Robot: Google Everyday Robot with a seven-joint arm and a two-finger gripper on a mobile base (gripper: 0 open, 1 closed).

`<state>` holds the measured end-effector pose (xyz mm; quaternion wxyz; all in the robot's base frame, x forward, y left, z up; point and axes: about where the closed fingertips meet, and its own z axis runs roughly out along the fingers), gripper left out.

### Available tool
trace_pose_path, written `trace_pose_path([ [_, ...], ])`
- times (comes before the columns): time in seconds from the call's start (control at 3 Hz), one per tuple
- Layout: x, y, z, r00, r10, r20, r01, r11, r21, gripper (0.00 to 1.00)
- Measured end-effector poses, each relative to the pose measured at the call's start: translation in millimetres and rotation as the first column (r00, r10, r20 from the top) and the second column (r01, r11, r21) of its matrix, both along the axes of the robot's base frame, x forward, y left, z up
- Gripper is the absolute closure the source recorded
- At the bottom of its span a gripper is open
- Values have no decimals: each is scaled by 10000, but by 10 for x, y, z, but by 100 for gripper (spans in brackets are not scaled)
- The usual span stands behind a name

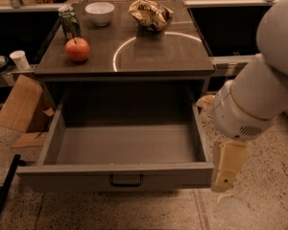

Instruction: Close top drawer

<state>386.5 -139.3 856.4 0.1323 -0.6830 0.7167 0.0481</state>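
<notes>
The top drawer (62, 178) is a wide, shallow grey metal drawer, pulled far out from the cabinet under the tabletop. Its inside is bare. A small black bail handle (126, 180) sits at the centre of its flat front. My gripper (228, 169) hangs down from the big white arm (264, 95) at the right. It is just beside the drawer's front right corner, at the height of the drawer front. No lower drawers show in this view.
On the cabinet top (158, 56) stand a red apple (77, 49), a green can (68, 22), a white bowl (99, 12) and a crumpled snack bag (150, 14). Cardboard (21, 107) and a white cup (20, 60) are at the left. A black bar (2, 195) lies at the lower left.
</notes>
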Motion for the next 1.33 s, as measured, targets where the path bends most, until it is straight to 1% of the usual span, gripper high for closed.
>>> trace_pose_path([
  [0.33, -133, 196, -330, 9988, 421, -235, -414, 9987, 296, 16],
  [0.67, -239, 302, -684, 9977, 512, -438, -493, 9979, 417, 39],
  [1.0, -250, 301, -717, 9977, 502, -448, -484, 9980, 399, 62],
  [1.33, -269, 317, -777, 9972, 592, -446, -582, 9980, 238, 85],
])
